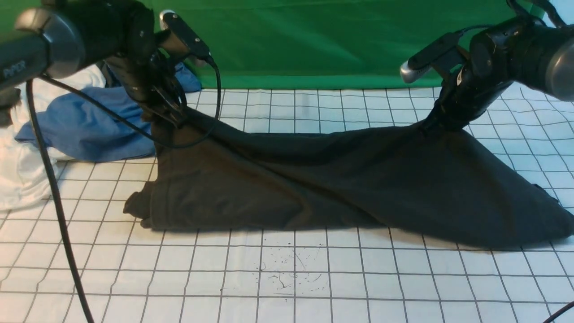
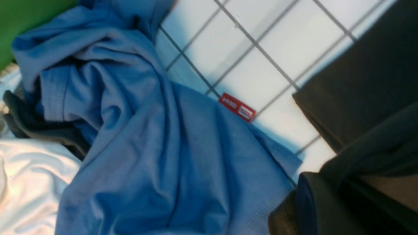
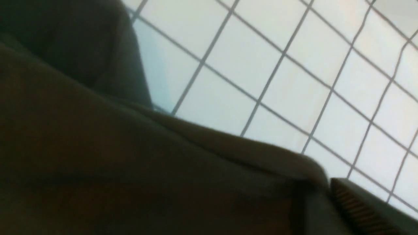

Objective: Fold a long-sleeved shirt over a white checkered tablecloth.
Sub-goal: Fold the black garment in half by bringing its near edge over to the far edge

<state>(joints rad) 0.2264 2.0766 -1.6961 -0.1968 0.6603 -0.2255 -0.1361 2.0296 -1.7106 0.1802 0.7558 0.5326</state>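
Front view: the table top (image 1: 293, 273) is spreading nearest, before both grippers; the shirt (image 1: 278, 188) is hanging beneath them, its lower part resting on the table top. The left gripper (image 1: 177, 117) and right gripper (image 1: 432, 125) are pinching its raised edge (rather dark there). Beside the left gripper, the blue garment (image 1: 96, 123) is lying crumpled.

One blue shirt (image 1: 98, 125), two arms (image 1: 103, 31).
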